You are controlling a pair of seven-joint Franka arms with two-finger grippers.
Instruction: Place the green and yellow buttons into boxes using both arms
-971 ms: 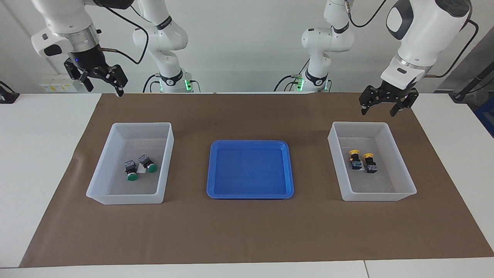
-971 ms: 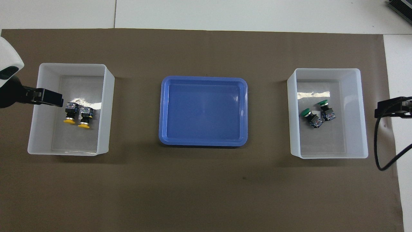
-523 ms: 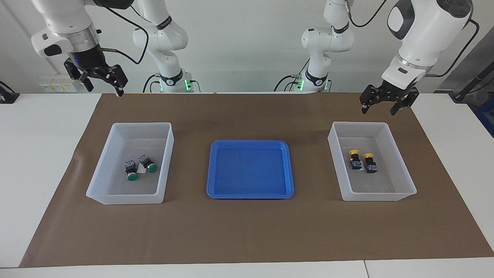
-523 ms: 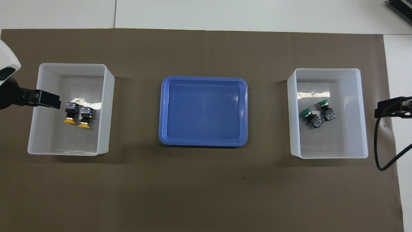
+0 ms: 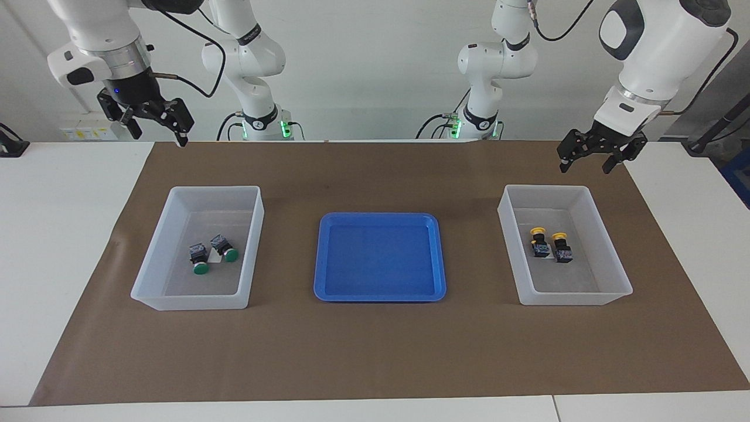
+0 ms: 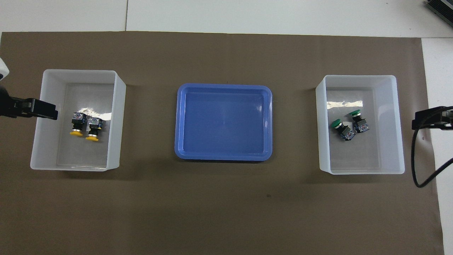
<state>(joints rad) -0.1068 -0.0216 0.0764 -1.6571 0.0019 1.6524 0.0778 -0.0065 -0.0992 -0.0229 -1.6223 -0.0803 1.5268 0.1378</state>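
Both yellow buttons (image 5: 550, 244) down in the box (image 5: 609, 266) at the left arm's end, side by side, caps toward the robots. Both green buttons (image 5: 212, 252) down in the other box (image 5: 153, 271) at the right arm's end, close together and skewed. Blue tray (image 5: 437, 252) between the boxes, bare.

Left gripper (image 5: 602, 159) up in the air over the mat by the yellow box's near corner, jaws spread wide, nothing held. Right gripper (image 5: 155, 120) high over the mat's corner at its own end, also spread wide, also empty. Looks finished, judging by four buttons boxed.

Risks from here: little. A low swing back across could clip a box rim and shove the box along the mat. Buttons lying on their sides, so a bump could roll them.

Compared with a second ago: left gripper drawn away from the yellow box toward the table's end. Right gripper parked, unmoved. Buttons and boxes exactly as before.
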